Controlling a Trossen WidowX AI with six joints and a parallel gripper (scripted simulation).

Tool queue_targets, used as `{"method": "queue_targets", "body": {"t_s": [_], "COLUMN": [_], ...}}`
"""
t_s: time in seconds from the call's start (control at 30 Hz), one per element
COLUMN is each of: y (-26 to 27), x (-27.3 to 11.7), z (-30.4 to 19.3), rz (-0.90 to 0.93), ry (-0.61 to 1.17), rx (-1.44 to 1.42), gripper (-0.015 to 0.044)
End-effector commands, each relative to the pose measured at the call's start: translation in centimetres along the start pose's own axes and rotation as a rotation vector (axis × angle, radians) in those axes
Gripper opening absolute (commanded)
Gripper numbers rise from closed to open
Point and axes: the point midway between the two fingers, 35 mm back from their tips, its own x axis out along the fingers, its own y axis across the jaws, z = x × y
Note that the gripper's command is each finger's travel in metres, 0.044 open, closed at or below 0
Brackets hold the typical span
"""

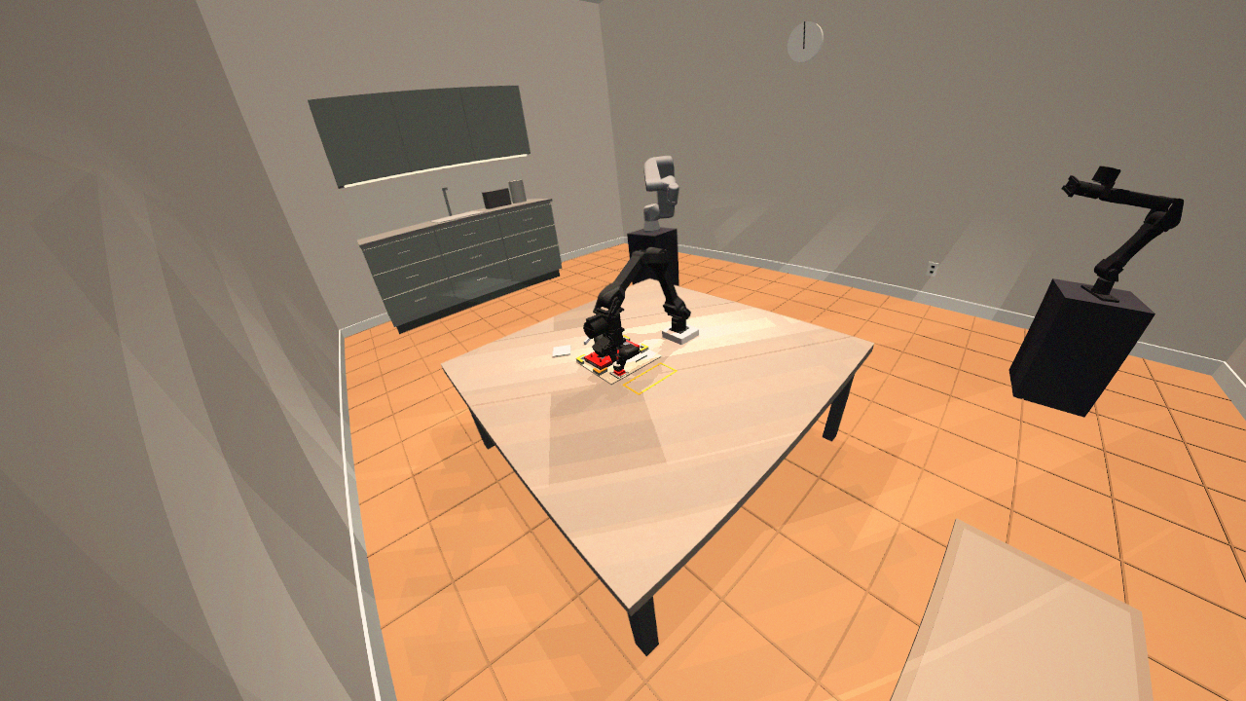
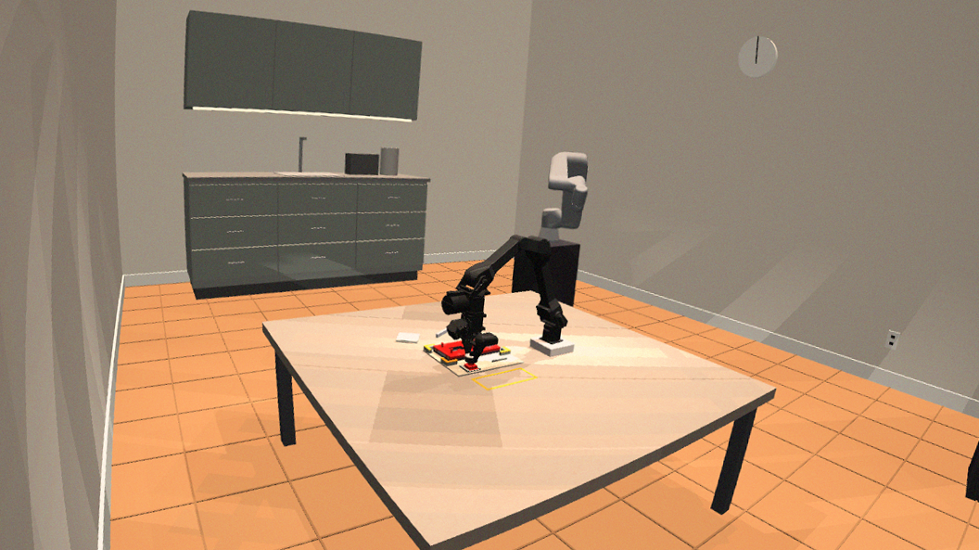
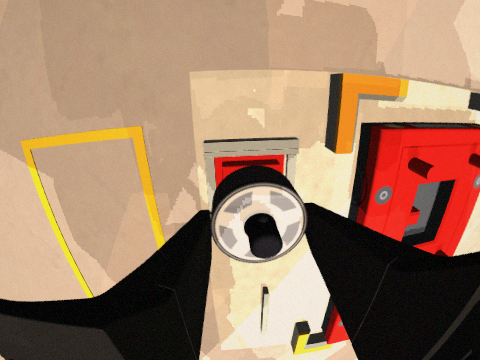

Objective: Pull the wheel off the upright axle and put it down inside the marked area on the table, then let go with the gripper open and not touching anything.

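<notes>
The wheel [image 3: 227,226], black-tyred with a pale spoked face, sits around the black upright axle [image 3: 266,243], whose top pokes through the hub. My gripper [image 1: 618,364] [image 2: 471,360] [image 3: 257,215] is shut on the wheel, one finger at each side of the tyre. The red axle base [image 3: 219,169] shows behind the wheel inside a grey surround; the axle's lower part is hidden. The marked area is a yellow outline [image 1: 657,383] [image 2: 514,383] [image 3: 82,135] on the table, left of the wheel in the wrist view.
A red block with pegs [image 3: 395,150] stands right of the wheel in the wrist view, beside an orange corner bracket [image 3: 348,115]. A thin upright piece [image 3: 265,310] is on the pale board. A small white square [image 1: 562,350] [image 2: 407,337] lies beyond the board.
</notes>
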Motion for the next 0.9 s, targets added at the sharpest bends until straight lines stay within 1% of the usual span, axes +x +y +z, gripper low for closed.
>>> {"method": "queue_targets", "body": {"t_s": [0.0,0.87], "y": [0.06,0.06], "x": [-0.30,-1.15], "z": [0.13,0.14], "rz": [0.002,0.001], "ry": [-0.005,-0.005], "rx": [-0.001,-0.002], "gripper": [0.0000,0.0000]}}
